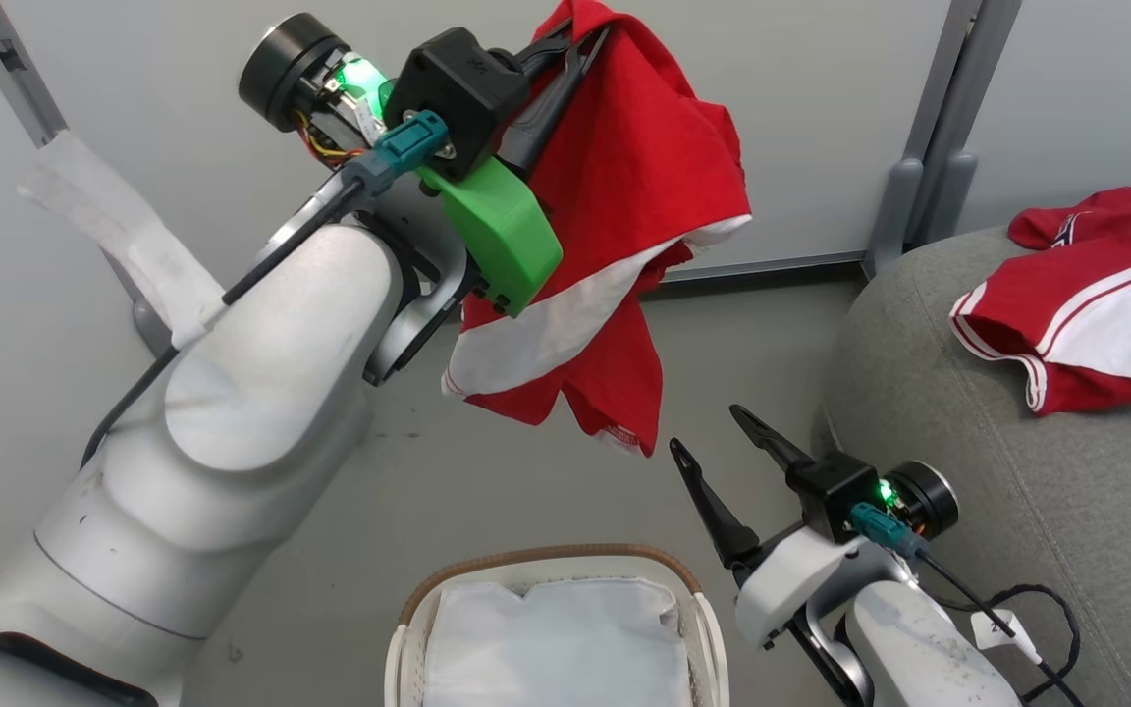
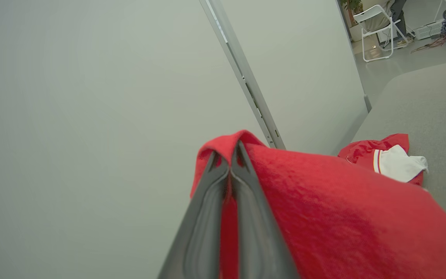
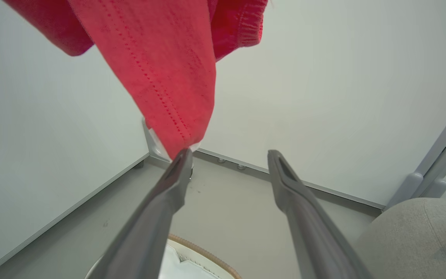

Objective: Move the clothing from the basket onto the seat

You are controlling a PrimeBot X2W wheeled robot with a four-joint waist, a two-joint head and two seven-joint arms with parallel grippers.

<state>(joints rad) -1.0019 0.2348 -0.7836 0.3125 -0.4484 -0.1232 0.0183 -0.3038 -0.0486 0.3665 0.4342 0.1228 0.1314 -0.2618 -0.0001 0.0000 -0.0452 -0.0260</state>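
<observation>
My left gripper (image 1: 575, 39) is raised high and shut on a red garment with a white stripe (image 1: 624, 226), which hangs over the floor. In the left wrist view its fingers (image 2: 229, 155) pinch the red cloth (image 2: 343, 209). My right gripper (image 1: 708, 432) stands open and empty just below the garment's hem (image 3: 168, 77), right of the basket (image 1: 556, 565). The basket holds its white liner (image 1: 556, 638). A second red and white garment (image 1: 1086, 304) lies on the grey seat (image 1: 1017, 511) at the right.
Grey partition walls (image 1: 821, 118) with metal posts (image 1: 939, 128) stand behind the floor. A black cable (image 1: 1027, 609) trails from my right arm over the seat's edge. A white folding chair (image 2: 378, 27) stands far off beyond the partition.
</observation>
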